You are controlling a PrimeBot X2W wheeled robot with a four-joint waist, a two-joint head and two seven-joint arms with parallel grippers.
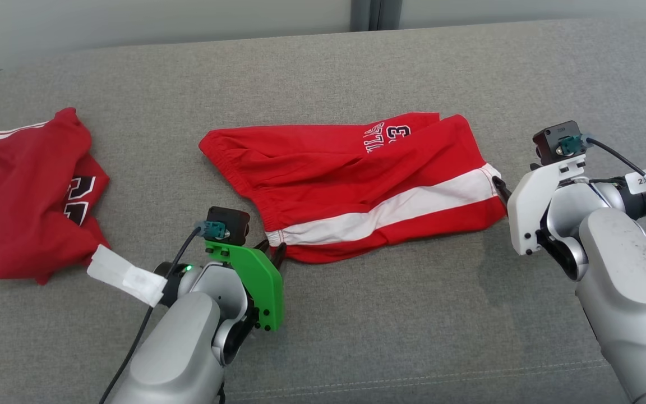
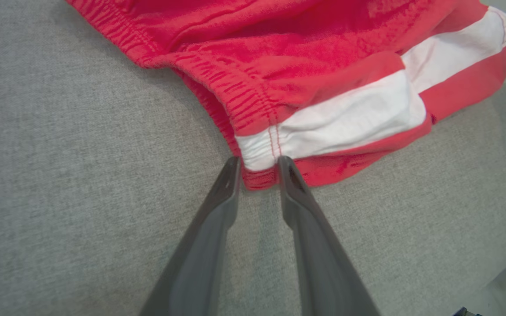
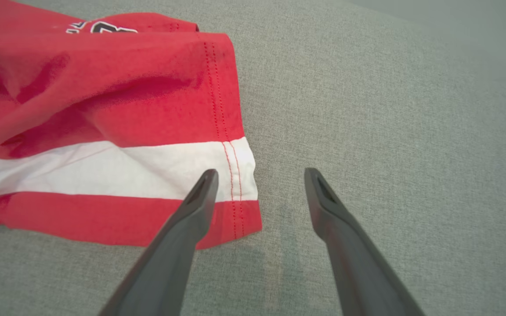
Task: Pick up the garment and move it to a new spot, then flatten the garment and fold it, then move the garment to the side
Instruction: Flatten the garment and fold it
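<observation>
In the head view, the garment [image 1: 356, 185], a pair of red shorts with 1 white stripe, lies crumpled at the middle of the grey fabric-covered bench [image 1: 356, 336], and a second red garment [image 1: 20, 207] sits well apart at 9 o'clock. The left gripper [image 1: 272, 251] is at the shorts' 7 o'clock corner and the right gripper [image 1: 501, 189] at their 3 o'clock edge, so the step in hand looks like taking hold of both ends for the lift to a new spot. In the left wrist view, the left gripper [image 2: 259, 164] has its jaws narrowed around the waistband corner where the white stripe ends, with cloth between the 2 tips. I cannot tell whether they already bite. For a sound grip the tips should go a little further toward 12 o'clock, so that both layers of the elastic band sit well inside before pressure comes on. In the right wrist view, the right gripper [image 3: 259, 175] has its jaws spread wide, 1 finger over the white stripe and the other over bare bench, with the stitched leg hem between them near the first finger. It would do well to shift toward 9 o'clock and lower until the hem is centred, then close. Both arms should then rise together, evenly, keeping the cloth lightly taut.
</observation>
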